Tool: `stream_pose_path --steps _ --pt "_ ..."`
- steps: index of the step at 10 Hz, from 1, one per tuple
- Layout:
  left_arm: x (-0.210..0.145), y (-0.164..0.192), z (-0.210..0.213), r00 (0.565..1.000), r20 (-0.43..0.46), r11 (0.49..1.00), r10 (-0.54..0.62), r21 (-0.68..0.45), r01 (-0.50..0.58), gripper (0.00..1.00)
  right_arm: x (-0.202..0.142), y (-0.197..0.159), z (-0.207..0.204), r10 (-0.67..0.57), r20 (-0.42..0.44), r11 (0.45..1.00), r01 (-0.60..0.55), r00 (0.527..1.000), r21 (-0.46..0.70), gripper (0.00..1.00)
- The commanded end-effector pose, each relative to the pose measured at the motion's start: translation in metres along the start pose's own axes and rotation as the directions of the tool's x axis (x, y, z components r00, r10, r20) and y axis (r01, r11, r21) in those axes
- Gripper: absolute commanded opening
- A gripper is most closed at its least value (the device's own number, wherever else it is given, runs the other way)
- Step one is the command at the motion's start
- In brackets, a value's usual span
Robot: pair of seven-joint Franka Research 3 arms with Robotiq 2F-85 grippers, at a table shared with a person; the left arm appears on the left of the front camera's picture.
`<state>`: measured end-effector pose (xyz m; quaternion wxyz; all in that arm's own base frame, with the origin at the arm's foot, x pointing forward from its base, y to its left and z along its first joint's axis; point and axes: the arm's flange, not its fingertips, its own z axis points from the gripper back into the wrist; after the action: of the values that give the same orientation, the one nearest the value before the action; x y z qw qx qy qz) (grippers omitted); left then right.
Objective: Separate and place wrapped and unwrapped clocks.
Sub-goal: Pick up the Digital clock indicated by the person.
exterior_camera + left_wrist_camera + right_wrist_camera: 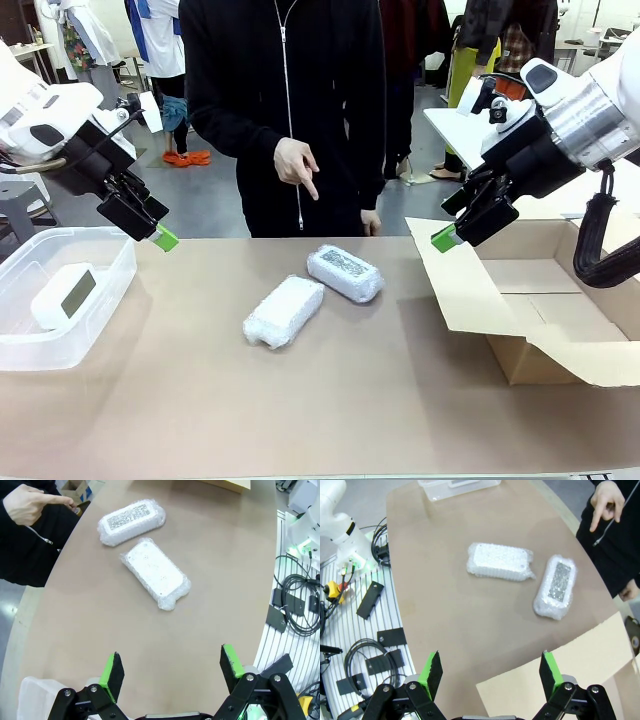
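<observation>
Far left of the cardboard box (535, 362), clear bin (60, 350): bare clock (65, 295) lies inside; the unwrapped half looks done.
Left gripper (171, 667): raised, far left of box; jaws wide, empty.
Wrapped clocks: nearer bundle (284, 311) and farther bundle (345, 273), just left of box, untouched; both still to place.
Right gripper (491, 672): over box flap; spread wide, empty.

We see two bubble-wrapped clocks at centre of brown table (320, 420): nearer bundle (284, 311) angled, farther bundle (345, 273) just beside it at upper right, dark face showing through wrap. Bare white clock (63, 295) lies in clear plastic bin (60, 352), left edge of frame. Open cardboard box (560, 335) at right. Left gripper (160, 234) hangs above bin's far corner; right gripper (447, 236) above box flap. We note person's hand (297, 165) at top centre, finger pointing down.
</observation>
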<state>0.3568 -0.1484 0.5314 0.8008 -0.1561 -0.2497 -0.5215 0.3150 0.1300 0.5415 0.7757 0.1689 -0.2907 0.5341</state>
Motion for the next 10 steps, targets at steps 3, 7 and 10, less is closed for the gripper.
stream_pose_path --steps 3,7,10 --pt "0.0006 -0.0003 0.0002 1.000 -0.006 1.000 0.006 0.006 -0.006 1.00 -0.0007 -0.0014 -0.0007 0.009 0.023 1.000 -0.010 1.000 0.027 1.00" --pt "0.0006 -0.0003 0.0002 1.000 -0.006 1.000 0.006 0.006 -0.006 1.00 -0.0007 -0.0014 -0.0007 0.009 0.023 1.000 -0.010 1.000 0.027 1.00" --pt "0.0006 -0.0003 0.0002 1.000 -0.006 1.000 0.006 0.006 -0.006 1.00 -0.0007 -0.0014 -0.0007 0.009 0.023 1.000 -0.010 1.000 0.027 1.00"
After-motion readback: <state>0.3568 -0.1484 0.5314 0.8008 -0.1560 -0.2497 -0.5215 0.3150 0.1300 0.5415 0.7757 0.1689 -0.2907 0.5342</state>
